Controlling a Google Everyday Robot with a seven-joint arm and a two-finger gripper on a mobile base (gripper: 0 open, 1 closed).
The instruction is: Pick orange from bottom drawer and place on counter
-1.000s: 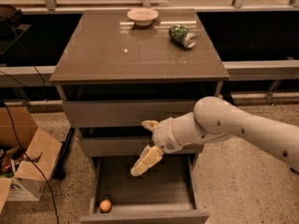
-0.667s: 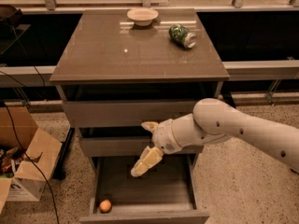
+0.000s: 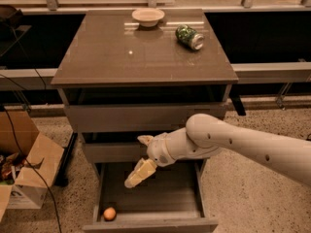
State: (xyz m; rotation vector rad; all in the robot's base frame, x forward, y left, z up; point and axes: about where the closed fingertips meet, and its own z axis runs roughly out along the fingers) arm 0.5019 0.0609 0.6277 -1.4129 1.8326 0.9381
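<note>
The orange [image 3: 110, 213] lies on the floor of the open bottom drawer [image 3: 165, 194], in its front left corner. My gripper [image 3: 135, 161] hangs over the drawer's left half, above and to the right of the orange and apart from it. It is open and empty: one pale finger [image 3: 139, 173] points down-left and the other [image 3: 145, 140] sits higher by the middle drawer front. The counter [image 3: 136, 57] is the glossy top of the cabinet, well above the gripper.
A pale bowl [image 3: 148, 16] and a green can [image 3: 189, 37] lying on its side sit at the back of the counter. An open cardboard box [image 3: 29, 178] and cables stand on the speckled floor left of the cabinet. My arm reaches in from the right.
My gripper has moved slightly down and left over the open bottom drawer. The orange has not moved.
</note>
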